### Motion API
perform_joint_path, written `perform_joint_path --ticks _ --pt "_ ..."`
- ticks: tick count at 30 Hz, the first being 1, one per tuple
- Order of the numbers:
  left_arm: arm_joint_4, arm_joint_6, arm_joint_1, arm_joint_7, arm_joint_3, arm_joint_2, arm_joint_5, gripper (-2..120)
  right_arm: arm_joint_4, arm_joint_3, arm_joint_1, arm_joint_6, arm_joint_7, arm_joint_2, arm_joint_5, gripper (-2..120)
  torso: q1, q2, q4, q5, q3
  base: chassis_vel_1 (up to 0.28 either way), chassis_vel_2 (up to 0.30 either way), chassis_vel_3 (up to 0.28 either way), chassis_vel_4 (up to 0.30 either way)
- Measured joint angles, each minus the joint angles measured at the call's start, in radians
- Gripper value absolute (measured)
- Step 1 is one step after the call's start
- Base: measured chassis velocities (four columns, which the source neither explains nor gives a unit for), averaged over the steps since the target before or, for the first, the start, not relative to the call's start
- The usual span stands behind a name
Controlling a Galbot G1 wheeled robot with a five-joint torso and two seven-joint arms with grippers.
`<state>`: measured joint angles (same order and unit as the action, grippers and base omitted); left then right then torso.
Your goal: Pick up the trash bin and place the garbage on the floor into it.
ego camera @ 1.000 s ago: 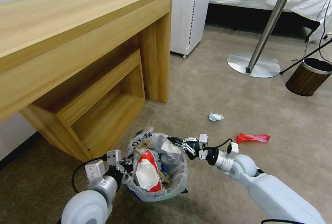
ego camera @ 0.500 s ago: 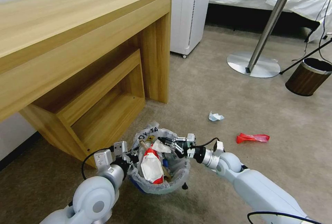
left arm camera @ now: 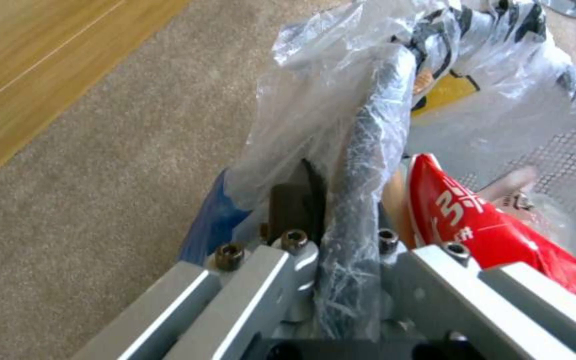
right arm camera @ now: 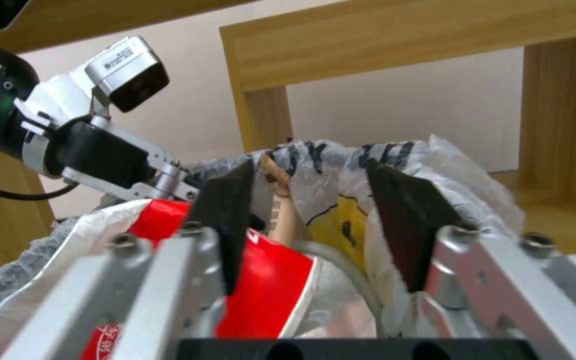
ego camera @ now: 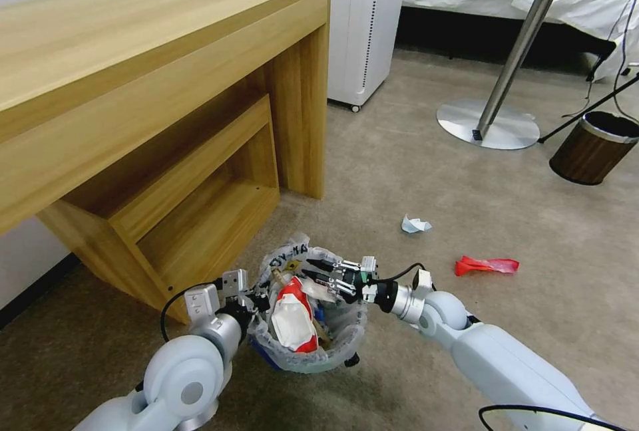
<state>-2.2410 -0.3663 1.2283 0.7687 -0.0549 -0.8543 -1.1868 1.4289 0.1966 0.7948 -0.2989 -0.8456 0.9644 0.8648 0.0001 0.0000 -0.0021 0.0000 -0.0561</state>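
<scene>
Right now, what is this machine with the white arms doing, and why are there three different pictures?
It is a robot on wheels. One camera sits on its head; one rides on each wrist. Its left end effector pinches the rim of the small round bin with the crinkly white plastic liner. Its right end effector is open over the bin, above a red-and-white packet. On the beige carpet lie a crumpled white-and-blue wrapper and a red wrapper.

left gripper [ego camera: 256, 303]: fingers clamped | right gripper [ego camera: 318, 271]: fingers apart, arm extended forward
</scene>
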Motion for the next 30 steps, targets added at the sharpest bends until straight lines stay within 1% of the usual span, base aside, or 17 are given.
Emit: perform_joint_path --ticks 1,2,4,5,8,10,12,13,14,17,18,21,22,24,26,28,30 --pt "-0.002 0.0 0.003 0.0 0.0 0.0 0.002 0 0.003 -0.004 0.001 0.0 -0.002 -0.005 0.003 53 0.0 0.0 0.0 0.0002 0.0 0.0 0.0 0.0 0.0" --pt "-0.002 0.0 0.003 0.0 0.0 0.0 0.002 0 0.003 -0.004 0.001 0.0 -0.002 -0.005 0.003 53 0.0 0.0 0.0 0.0002 0.0 0.0 0.0 0.0 0.0" --pt "-0.006 0.001 0.012 0.0 -0.006 0.0 0.008 0 0.023 -0.026 0.008 0.002 -0.026 -0.019 0.018 65 0.0 0.0 -0.0001 0.0001 0.0 0.0 0.0 0.0 0.0" --pt "-0.006 0.001 0.012 0.0 -0.006 0.0 0.008 0 0.023 -0.026 0.008 0.002 -0.026 -0.019 0.018 65 0.0 0.0 -0.0001 0.0001 0.0 0.0 0.0 0.0 0.0" --pt "-0.008 0.001 0.021 -0.001 -0.012 0.003 0.016 0 0.081 -0.088 0.026 0.013 -0.052 -0.049 0.058 80 0.0 0.0 0.0 0.0 0.0 0.0 0.0 0.0 0.0" --pt "-0.008 0.001 0.021 -0.001 -0.012 0.003 0.016 0 0.095 -0.104 0.032 0.018 -0.053 -0.056 0.067 82 0.0 0.0 0.0 0.0 0.0 0.0 0.0 0.0 0.0" --pt "-0.009 0.001 0.021 -0.001 -0.012 0.003 0.019 0 0.13 -0.154 0.049 0.025 -0.055 -0.076 0.086 90 0.0 0.0 0.0 0.0 0.0 0.0 0.0 0.0 0.0" --pt "-0.012 0.001 0.024 -0.001 -0.012 0.004 0.022 0 0.149 -0.194 0.071 0.027 -0.056 -0.093 0.092 97 0.0 0.0 0.0 -0.0001 0.0 0.0 0.0 0.0 0.0" --pt "-0.012 0.001 0.024 -0.001 -0.012 0.004 0.022 0 0.149 -0.194 0.071 0.027 -0.056 -0.093 0.092 97 0.0 0.0 0.0 -0.0001 0.0 0.0 0.0 0.0 0.0" --pt "-0.022 0.0 0.028 -0.001 -0.015 0.003 0.024 0 0.181 -0.275 0.122 0.021 -0.02 -0.114 0.093 100 0.0 0.0 -0.0001 0.0001 0.0 0.0 0.0 0.0 0.0" --pt "-0.022 0.0 0.028 -0.001 -0.015 0.003 0.024 0 0.181 -0.275 0.122 0.021 -0.02 -0.114 0.093 100 0.0 0.0 -0.0001 0.0001 0.0 0.0 0.0 0.0 0.0" --pt "-0.031 -0.006 0.041 -0.005 -0.019 0.007 0.035 0 0.203 -0.379 0.183 0.004 0.109 -0.123 0.071 100 0.0 0.0 -0.0002 0.0 0.0 0.0 0.0 0.0 0.0" --pt "-0.031 -0.006 0.041 -0.005 -0.019 0.007 0.035 0 0.203 -0.379 0.183 0.004 0.109 -0.123 0.071 100 0.0 0.0 -0.0002 0.0 0.0 0.0 0.0 0.0 0.0" --pt "-0.034 -0.008 0.045 -0.007 -0.019 0.008 0.042 0 0.214 -0.439 0.221 -0.003 0.206 -0.121 0.048 100 0.0 0.0 0.0001 0.0003 0.0 0.0 0.0 0.0 0.0" --pt "-0.036 -0.008 0.041 -0.008 -0.014 0.006 0.045 0 0.217 -0.497 0.253 -0.003 0.245 -0.117 0.016 100 0.0 0.0 0.0 0.0001 0.0 0.0 0.0 0.0 0.0" --pt "-0.037 -0.008 0.04 -0.008 -0.013 0.005 0.045 0 0.217 -0.516 0.263 -0.002 0.251 -0.116 0.006 100 0.0 0.0 0.0 0.0002 0.0 0.0 0.0 0.0 0.0" --pt "-0.039 -0.008 0.037 -0.011 -0.003 0.001 0.052 0 0.217 -0.607 0.319 0.0 0.291 -0.108 -0.046 100 0.0 0.0 0.0 0.0001 0.0 0.0 0.0 0.0 0.0"
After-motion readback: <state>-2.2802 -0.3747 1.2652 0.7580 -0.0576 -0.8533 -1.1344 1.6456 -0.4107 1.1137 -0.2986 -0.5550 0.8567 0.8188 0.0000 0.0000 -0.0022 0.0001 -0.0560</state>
